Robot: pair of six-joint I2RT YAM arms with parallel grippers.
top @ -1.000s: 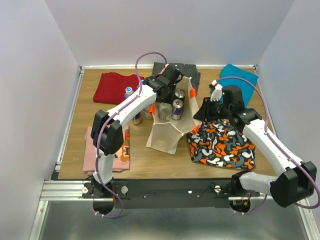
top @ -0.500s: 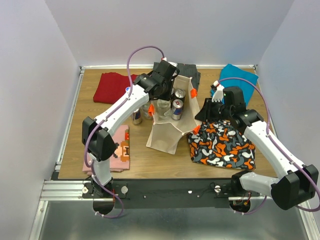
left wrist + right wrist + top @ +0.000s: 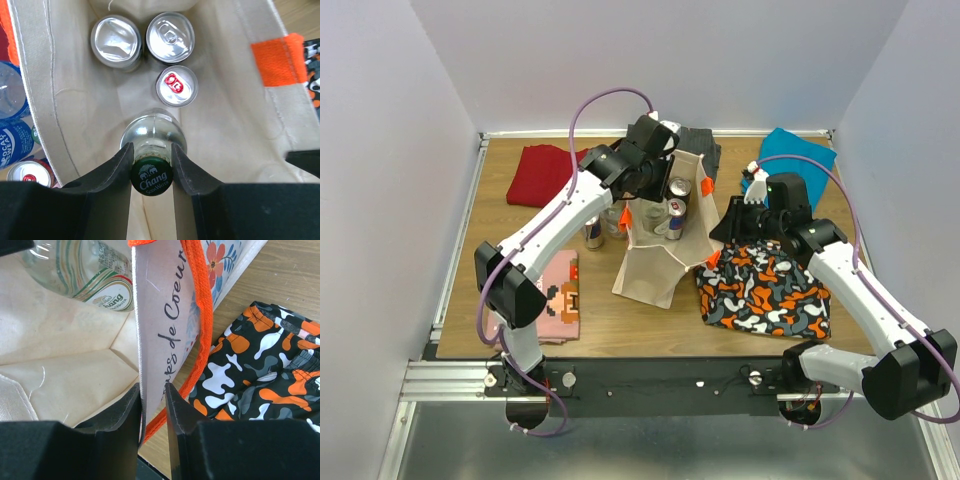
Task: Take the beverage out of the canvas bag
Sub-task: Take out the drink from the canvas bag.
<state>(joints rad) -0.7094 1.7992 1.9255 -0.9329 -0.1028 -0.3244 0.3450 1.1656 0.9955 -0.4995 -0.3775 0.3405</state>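
The beige canvas bag (image 3: 655, 262) stands open at mid-table, with orange pieces at its rim (image 3: 277, 57). Inside it are three cans (image 3: 170, 37) and a clear glass bottle (image 3: 152, 135) with a green Chang cap. My left gripper (image 3: 152, 152) reaches into the bag from above and is shut on the bottle's neck just under the cap; it also shows in the top view (image 3: 645, 190). My right gripper (image 3: 152, 390) is shut on the bag's right wall (image 3: 160, 315) beside its orange handle. The bottle's lower body shows in the right wrist view (image 3: 85, 270).
One can, a clear glass bottle and a blue-labelled bottle (image 3: 12, 120) stand just left of the bag. Folded clothes lie around: red (image 3: 545, 172), pink (image 3: 560, 300), dark grey (image 3: 702, 140), teal (image 3: 798, 152), and camouflage shorts (image 3: 765, 290) under my right arm.
My left arm's elbow has swung out to the left while its gripper rose, lifting the bottle. The right arm has barely moved.
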